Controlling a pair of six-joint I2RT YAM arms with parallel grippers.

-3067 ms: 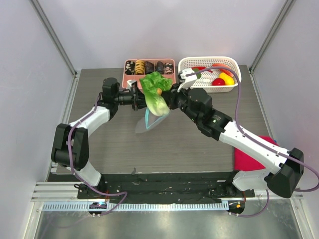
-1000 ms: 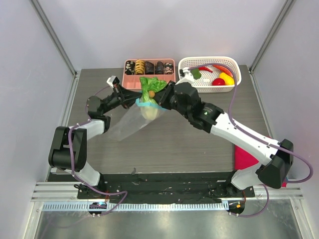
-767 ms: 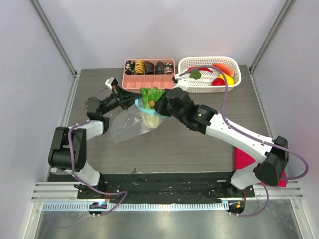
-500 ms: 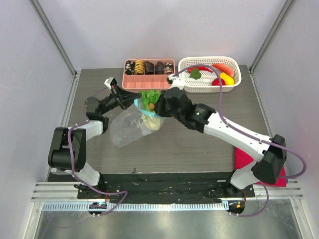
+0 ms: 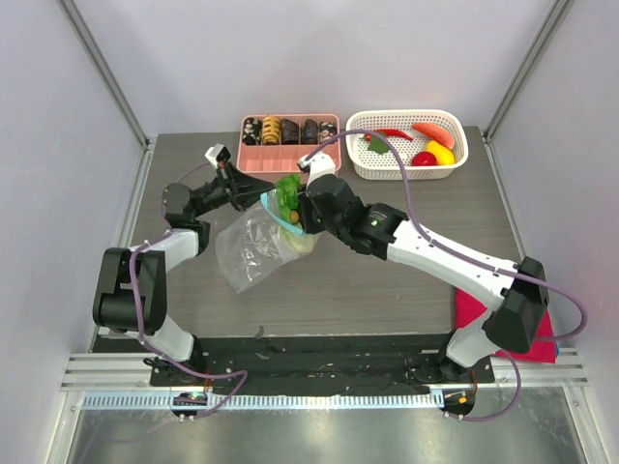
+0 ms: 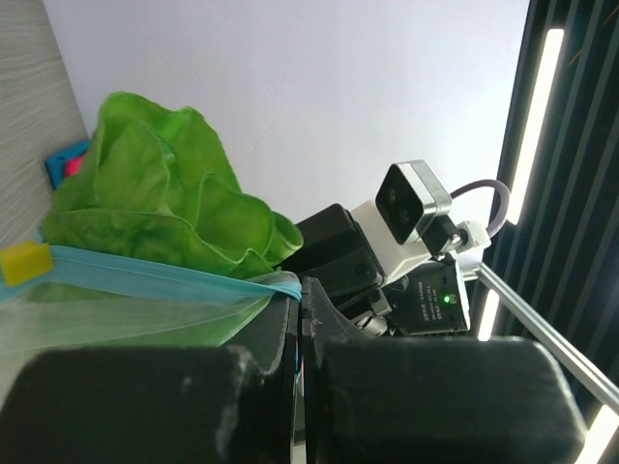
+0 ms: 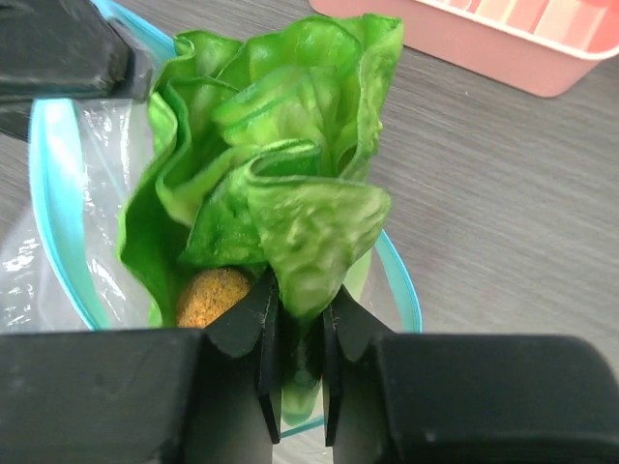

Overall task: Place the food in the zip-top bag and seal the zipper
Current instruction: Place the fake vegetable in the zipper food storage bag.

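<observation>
Your left gripper [image 5: 255,196] is pinched together on the rim of the bag [image 5: 251,253], just on the near side of the tray [image 5: 290,165], toward its left half. From the left wrist view, the two fingers [image 6: 302,329] meet with the blue zipper [image 6: 164,275] caught between them at one end of the mouth.

Your right gripper [image 5: 298,211] is clamped on the lettuce [image 5: 286,188], also just near of the tray, below its middle. In the right wrist view its fingers [image 7: 295,300] squeeze one folded leaf of the lettuce [image 7: 280,184]. An orange-brown knob [image 7: 213,295] sits just left of them at the foot of the leaves.

The bag's mouth is open. The zipper [image 7: 46,184] runs as a loop around the lower part of the lettuce, so the stem end is inside and the leaf tops stand out above the rim, toward the tray [image 7: 542,48]. The clear body of the bag trails away from the tray toward your left arm's base. You cannot tell whether its bottom rests on the table.

The basket [image 5: 406,175] stands just right of the tray, almost touching it. In it lie a tomato [image 5: 424,159], a yellow piece [image 5: 442,153], a chili [image 5: 392,134] and an orange piece [image 5: 430,132]. The tray's far compartments hold dark rolls [image 5: 290,130].
</observation>
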